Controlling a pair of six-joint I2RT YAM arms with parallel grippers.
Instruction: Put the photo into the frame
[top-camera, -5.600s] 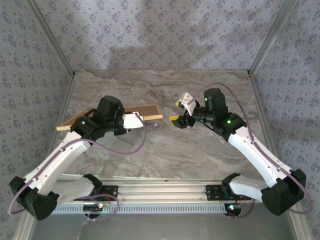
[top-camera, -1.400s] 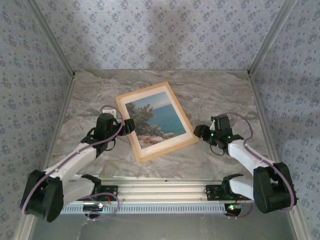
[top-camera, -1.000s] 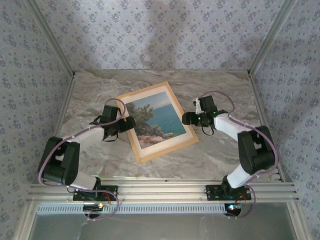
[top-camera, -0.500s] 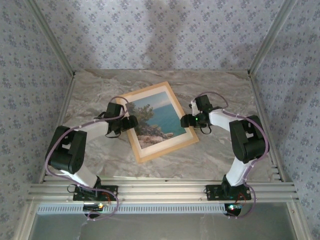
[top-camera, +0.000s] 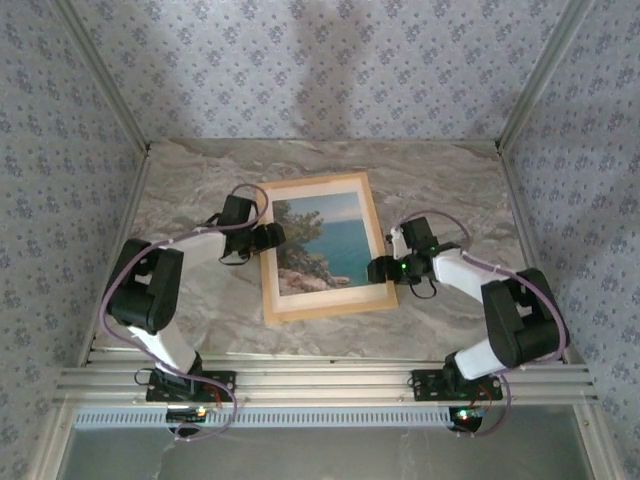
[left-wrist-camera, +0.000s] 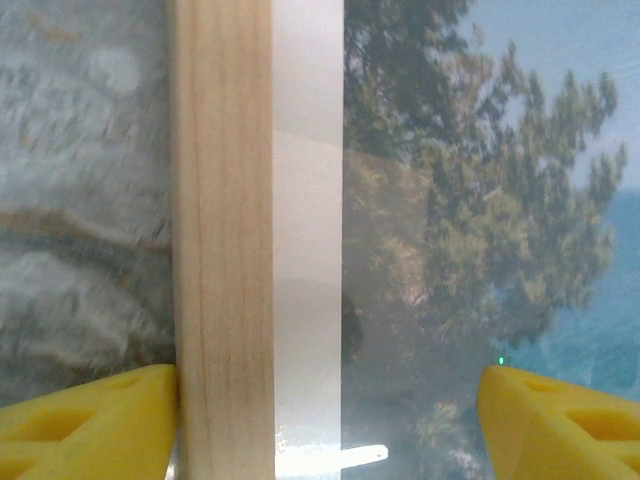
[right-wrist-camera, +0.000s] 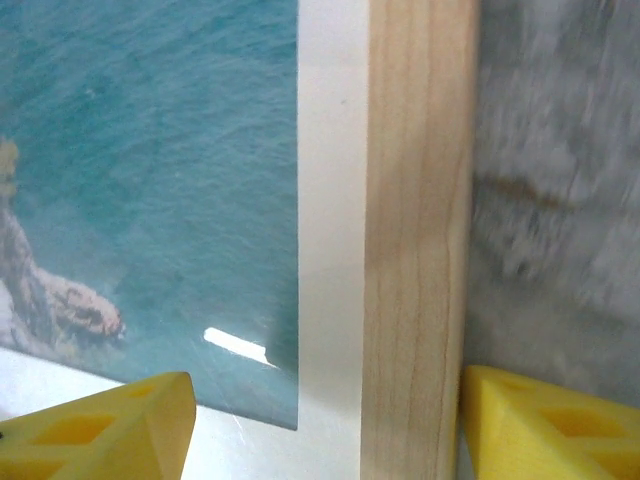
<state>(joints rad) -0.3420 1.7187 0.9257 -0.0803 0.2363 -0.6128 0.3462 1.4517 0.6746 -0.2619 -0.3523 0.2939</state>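
Note:
The frame (top-camera: 325, 308), thin light wood, lies flat mid-table with the photo (top-camera: 325, 240) of sea, cliff and trees inside it behind a cream mat. My left gripper (top-camera: 268, 237) straddles the frame's left border, open. In the left wrist view one yellow fingertip (left-wrist-camera: 90, 420) rests against the wood's (left-wrist-camera: 222, 240) outer side and the other hovers over the photo (left-wrist-camera: 470, 200). My right gripper (top-camera: 380, 269) straddles the right border near the lower corner, open. In the right wrist view one fingertip (right-wrist-camera: 545, 425) sits outside the wood (right-wrist-camera: 415, 200), the other over the mat's corner below the photo (right-wrist-camera: 150, 150).
The marble tabletop (top-camera: 450, 190) has bare room behind and to both sides of the frame. Patterned walls close in the back and sides. An aluminium rail (top-camera: 320, 385) with the arm bases runs along the near edge.
The frame has turned clockwise and now lies nearly square to the table. The right gripper slid down towards the frame's lower right corner; the left one moved slightly up and right. Both jaws narrowed a little.

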